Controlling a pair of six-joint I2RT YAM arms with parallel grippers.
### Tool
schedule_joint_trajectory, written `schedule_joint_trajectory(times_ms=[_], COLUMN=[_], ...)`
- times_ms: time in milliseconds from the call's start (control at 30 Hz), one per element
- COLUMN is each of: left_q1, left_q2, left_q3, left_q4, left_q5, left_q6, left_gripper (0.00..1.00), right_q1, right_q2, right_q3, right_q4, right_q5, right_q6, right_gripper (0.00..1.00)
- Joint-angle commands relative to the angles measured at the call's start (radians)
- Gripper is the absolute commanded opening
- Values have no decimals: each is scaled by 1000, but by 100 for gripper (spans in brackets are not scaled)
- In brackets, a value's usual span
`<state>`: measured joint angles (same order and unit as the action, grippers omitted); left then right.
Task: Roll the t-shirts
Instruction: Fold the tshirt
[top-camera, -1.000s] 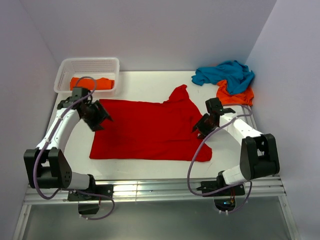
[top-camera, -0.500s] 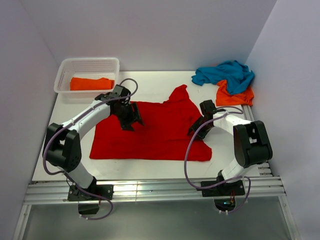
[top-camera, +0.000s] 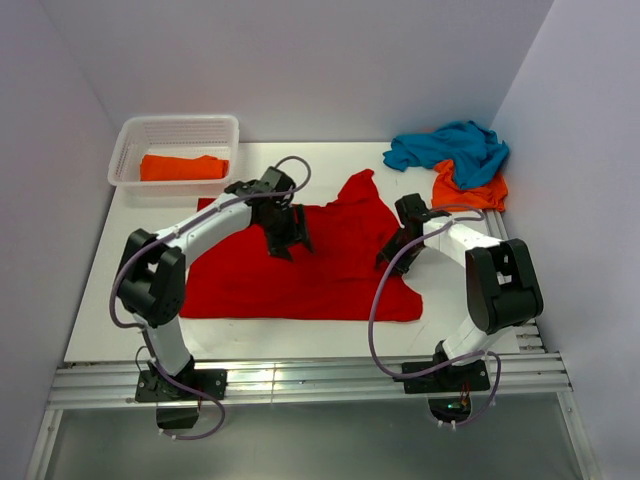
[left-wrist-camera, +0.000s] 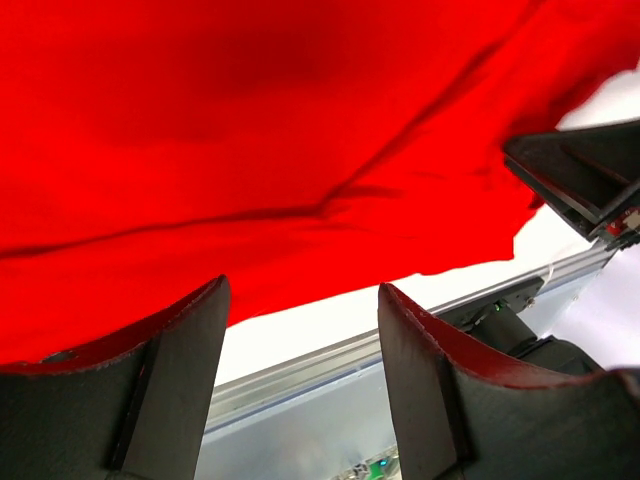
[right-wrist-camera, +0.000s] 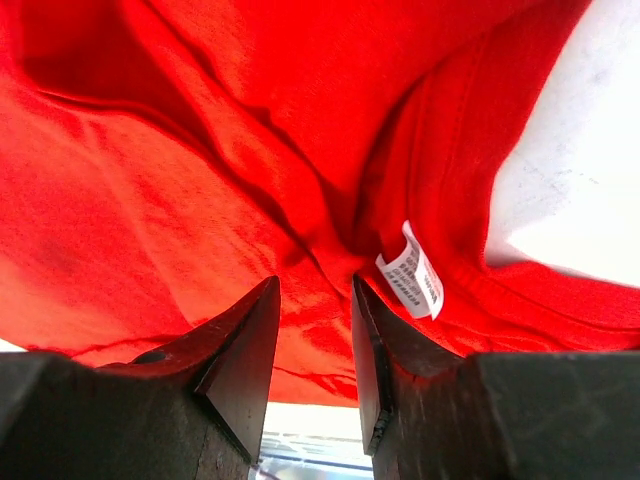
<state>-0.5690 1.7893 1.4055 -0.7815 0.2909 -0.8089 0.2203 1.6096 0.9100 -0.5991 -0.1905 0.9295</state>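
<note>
A bright red t-shirt (top-camera: 300, 270) lies spread flat mid-table, one sleeve bunched up at the back (top-camera: 362, 190). My left gripper (top-camera: 288, 232) hovers over its upper middle, jaws open and empty; the left wrist view shows the red cloth (left-wrist-camera: 250, 130) beyond the fingers (left-wrist-camera: 170, 380). My right gripper (top-camera: 392, 255) is low over the shirt's right side, jaws narrowly open, with nothing between them. In the right wrist view the red cloth (right-wrist-camera: 200, 180) is wrinkled, and a white label (right-wrist-camera: 410, 272) lies beside the right finger (right-wrist-camera: 385, 350). One orange t-shirt (top-camera: 182, 166) lies folded in the basket. A teal t-shirt (top-camera: 450, 145) lies on another orange one (top-camera: 470, 190).
The white lattice basket (top-camera: 135, 135) stands at the back left. The teal and orange pile fills the back right corner. Purple-grey walls close in the sides and back. A metal rail (top-camera: 300, 380) runs along the near table edge.
My left gripper has swung from the shirt's left edge rightwards to over its upper middle. My right gripper has shifted slightly left over the shirt's right side.
</note>
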Motion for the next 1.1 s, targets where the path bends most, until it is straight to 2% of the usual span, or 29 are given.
schedule_joint_trajectory(times_ms=[0,233,367,567,667,800,1067], left_q1=[-72,-164,-215,-242,-262,-272,-321], left_q2=[48,96,99,76,75,62,107], left_q3=[94,171,130,23,4,-45,-25], left_q4=[21,94,177,326,337,419,429], left_q5=[2,37,50,44,19,30,1], left_q6=[-3,51,59,-19,-62,-134,-197], left_gripper=[66,66,66,65,64,63,61], right_q1=[5,-13,-12,-6,-1,1,4], right_q2=[7,-3,-39,-77,-85,-79,-59], right_q3=[52,12,3,-13,-19,-22,-54], right_q4=[-62,-30,-10,-16,-19,-30,4], right_q5=[65,65,33,3,-12,-24,-53], right_q6=[-41,-60,-49,-31,-21,-23,-9], right_gripper=[42,41,41,40,40,43,41])
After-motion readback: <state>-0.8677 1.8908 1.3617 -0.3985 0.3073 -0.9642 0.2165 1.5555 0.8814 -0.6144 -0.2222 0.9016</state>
